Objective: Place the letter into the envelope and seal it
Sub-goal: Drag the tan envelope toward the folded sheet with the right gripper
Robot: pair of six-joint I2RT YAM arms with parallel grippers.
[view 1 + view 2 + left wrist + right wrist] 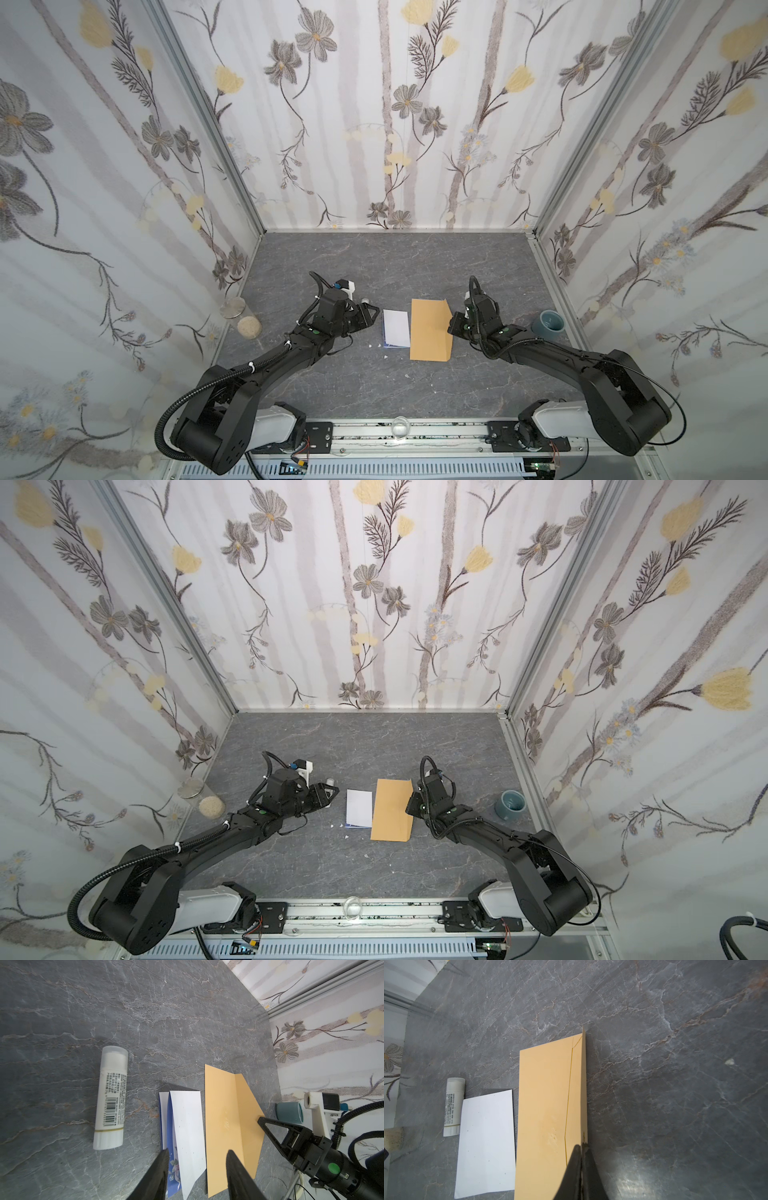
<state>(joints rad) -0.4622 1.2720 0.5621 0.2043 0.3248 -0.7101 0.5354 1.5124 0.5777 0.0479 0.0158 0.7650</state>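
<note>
You get only one item with printed text: a white cylindrical plastic glue stick (110,1099), lying out beyond the left pincer (198,1152), off its outer finger. It has a barcode with digits and tiny black print, none of it legible.

Glue stick (110,1098) lies flat; teal cup (547,324) upright.

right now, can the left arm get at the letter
Probably yes: the open left pincer hovers near the letter edge with nothing between them. The glue stick lies off to one side, and the envelope lies beside the letter's far edge.
</note>
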